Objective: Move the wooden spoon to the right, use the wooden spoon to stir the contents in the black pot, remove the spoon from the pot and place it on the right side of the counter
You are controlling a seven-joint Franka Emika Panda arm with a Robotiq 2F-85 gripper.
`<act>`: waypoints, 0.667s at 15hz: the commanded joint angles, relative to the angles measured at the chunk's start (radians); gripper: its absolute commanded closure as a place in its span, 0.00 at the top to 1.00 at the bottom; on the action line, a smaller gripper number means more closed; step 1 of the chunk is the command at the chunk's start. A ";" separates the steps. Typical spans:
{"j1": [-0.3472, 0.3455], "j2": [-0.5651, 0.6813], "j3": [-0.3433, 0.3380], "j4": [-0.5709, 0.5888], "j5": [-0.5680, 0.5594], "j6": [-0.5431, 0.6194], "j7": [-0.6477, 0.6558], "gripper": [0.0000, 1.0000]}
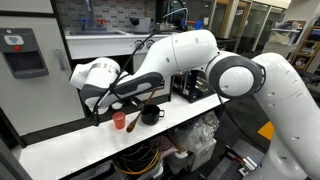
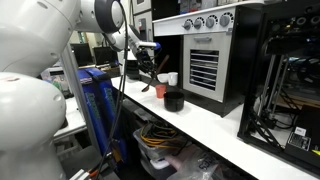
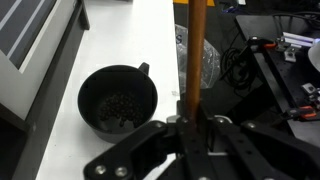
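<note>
Light-brown wooden spoon (image 3: 196, 50) is running up the middle of the wrist view, its handle pinched between the closed jaws of the gripper (image 3: 190, 125) at the bottom edge. The black pot (image 3: 118, 100) is sitting at centre left on the white counter (image 3: 140, 30), beside the spoon rather than under it. Stirring well is likely calling for centring the spoon over the pot's mouth and lowering it straight, avoiding the rim.
</note>
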 commanded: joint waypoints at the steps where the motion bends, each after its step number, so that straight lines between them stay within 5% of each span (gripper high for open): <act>1: -0.005 0.006 0.011 0.009 -0.006 -0.007 0.001 0.14; 5: -0.005 0.006 0.011 0.009 -0.006 -0.007 0.001 0.14; 6: -0.005 0.006 0.011 0.009 -0.006 -0.007 0.001 0.03; 10: 0.011 -0.036 -0.006 -0.007 -0.110 -0.022 -0.066 0.03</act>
